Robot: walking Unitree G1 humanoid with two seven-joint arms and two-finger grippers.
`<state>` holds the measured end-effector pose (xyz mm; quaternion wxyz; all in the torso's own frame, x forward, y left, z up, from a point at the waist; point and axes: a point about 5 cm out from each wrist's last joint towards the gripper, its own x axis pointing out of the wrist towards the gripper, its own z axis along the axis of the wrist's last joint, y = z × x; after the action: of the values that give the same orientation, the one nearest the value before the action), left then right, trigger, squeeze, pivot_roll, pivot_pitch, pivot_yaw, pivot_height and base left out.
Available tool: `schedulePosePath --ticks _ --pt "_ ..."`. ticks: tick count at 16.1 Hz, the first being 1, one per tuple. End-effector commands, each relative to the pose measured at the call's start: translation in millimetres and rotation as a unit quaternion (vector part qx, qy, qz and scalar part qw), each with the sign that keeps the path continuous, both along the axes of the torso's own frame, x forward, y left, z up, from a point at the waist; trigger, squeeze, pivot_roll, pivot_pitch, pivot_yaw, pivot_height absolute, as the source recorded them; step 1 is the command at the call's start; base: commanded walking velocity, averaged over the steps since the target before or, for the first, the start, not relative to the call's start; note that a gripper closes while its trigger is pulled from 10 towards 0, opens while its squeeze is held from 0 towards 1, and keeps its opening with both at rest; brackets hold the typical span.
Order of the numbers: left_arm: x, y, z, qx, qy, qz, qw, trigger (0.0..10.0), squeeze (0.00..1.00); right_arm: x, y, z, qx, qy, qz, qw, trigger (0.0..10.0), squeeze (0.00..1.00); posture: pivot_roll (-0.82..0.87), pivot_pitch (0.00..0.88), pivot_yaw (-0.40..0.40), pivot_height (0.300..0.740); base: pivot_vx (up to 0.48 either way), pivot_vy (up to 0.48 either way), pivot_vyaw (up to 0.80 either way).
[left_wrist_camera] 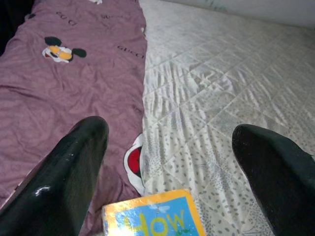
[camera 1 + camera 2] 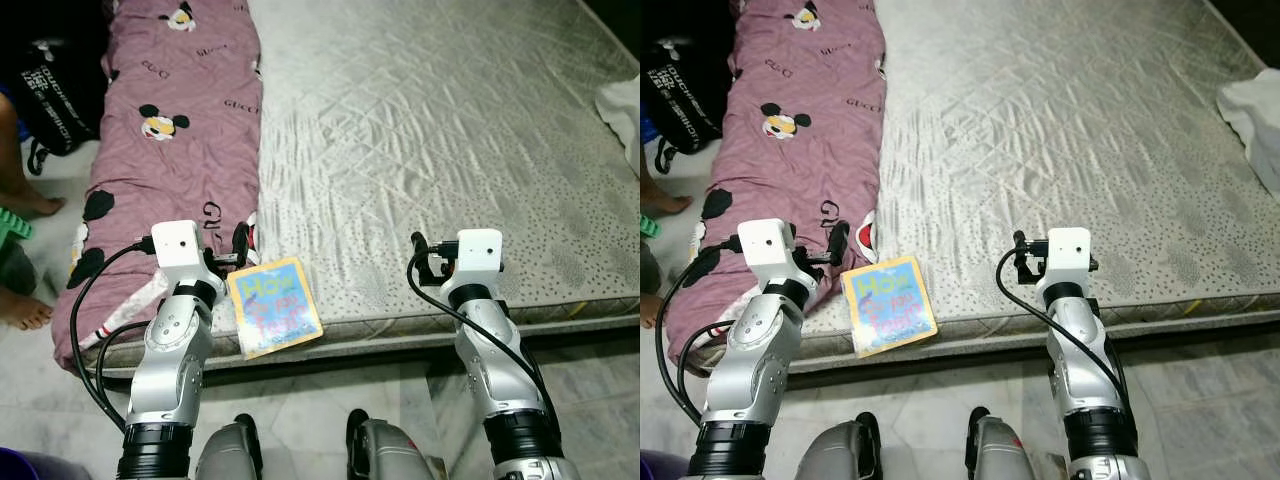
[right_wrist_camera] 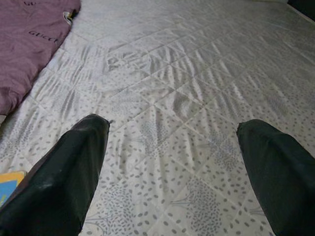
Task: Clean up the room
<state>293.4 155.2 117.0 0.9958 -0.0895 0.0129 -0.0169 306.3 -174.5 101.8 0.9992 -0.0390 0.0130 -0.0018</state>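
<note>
The robot stands at the near edge of a bare quilted mattress [image 2: 430, 130] with both arms raised over it; the step in hand looks like picking up the one loose item within reach, a small yellow-bordered children's book [image 2: 274, 307] with a blue cover, which lies flat at the near edge of the mattress, its near corner overhanging slightly, just right of a mauve cartoon-print quilt [image 2: 165, 120] that runs along the left side of the bed; the left gripper [image 1: 172, 162] hovers well above and slightly beyond the book with its two black fingers spread wide and nothing between them; the right gripper [image 3: 172, 162] hangs over bare mattress well to the right, equally wide open and empty; the next move, as I judge it, calls for the left arm to draw back and dip so the fingers can straddle the book's edge, using the overhang to get a finger beneath; the head views take in a white cloth [image 2: 622, 112] at the far right edge, a black bag [image 2: 55, 90] and a person's bare feet [image 2: 25, 310] on the floor at left; the left wrist view instead shows the book's lettering "HOW" close up.
</note>
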Motion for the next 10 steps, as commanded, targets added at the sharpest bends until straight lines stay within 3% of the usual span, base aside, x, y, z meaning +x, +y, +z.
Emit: schedulePosePath --ticks 1,10 --pt "-4.1 2.3 -2.2 0.004 0.006 0.007 1.0 10.0 0.0 -3.1 -0.6 -1.7 0.003 0.006 0.001 1.0 10.0 0.0 -0.03 0.262 -0.004 0.74 0.0 0.0 0.0" --pt "-3.5 -0.9 0.6 -0.007 -0.007 -0.007 1.0 10.0 0.0 -0.4 1.0 0.3 0.004 0.005 0.012 1.0 10.0 0.0 -0.03 0.243 -0.012 0.728 0.0 0.0 0.0"
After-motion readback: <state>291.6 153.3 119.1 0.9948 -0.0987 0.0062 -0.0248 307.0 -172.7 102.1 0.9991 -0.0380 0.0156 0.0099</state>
